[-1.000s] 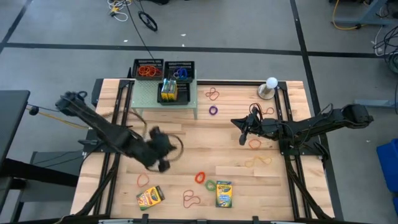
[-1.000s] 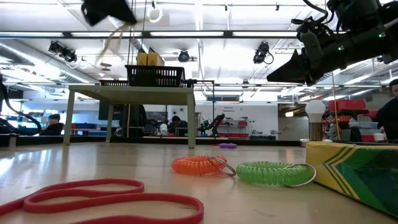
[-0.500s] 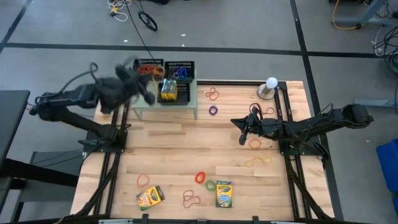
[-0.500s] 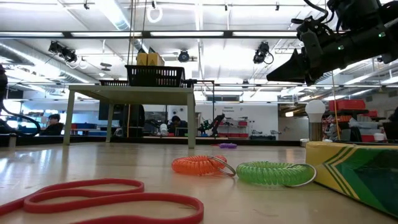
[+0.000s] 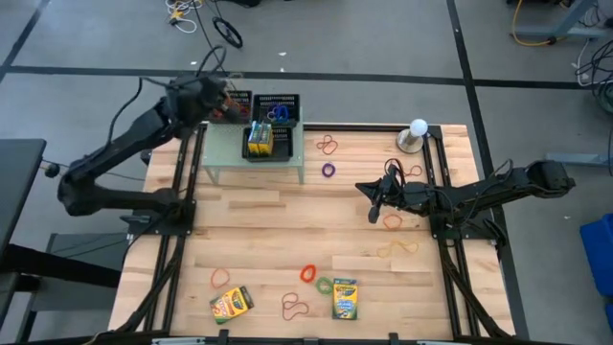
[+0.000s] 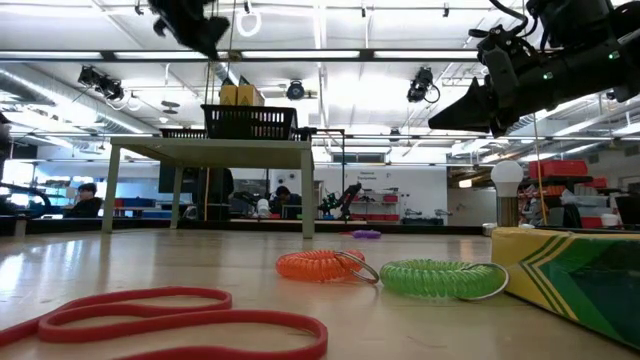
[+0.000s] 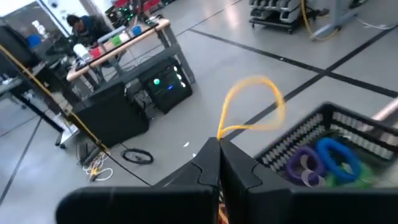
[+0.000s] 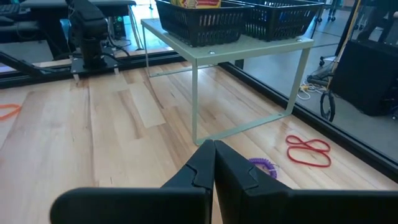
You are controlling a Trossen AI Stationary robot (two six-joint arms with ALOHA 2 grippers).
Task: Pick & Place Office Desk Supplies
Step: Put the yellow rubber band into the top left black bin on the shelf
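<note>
Pincer of the left arm [image 7: 217, 149] is clamped on a thin yellow rubber-band loop [image 7: 252, 106], held above the black mesh trays [image 5: 254, 107] on the pale green shelf [image 5: 287, 158]; the nearest tray lies just beneath. The right pincer [image 5: 374, 213], closed empty, waits over the bench [image 5: 268, 240].

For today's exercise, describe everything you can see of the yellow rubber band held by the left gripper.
The yellow rubber band is a thin, pale yellow-orange loop, looking like stretchy rubber. One end is pinched between the shut fingers of the left gripper; the rest stands free as an open, rounded loop, touching nothing else. It is held in the air beside the black mesh tray containing blue and purple bands, at the table's far left corner.
</note>
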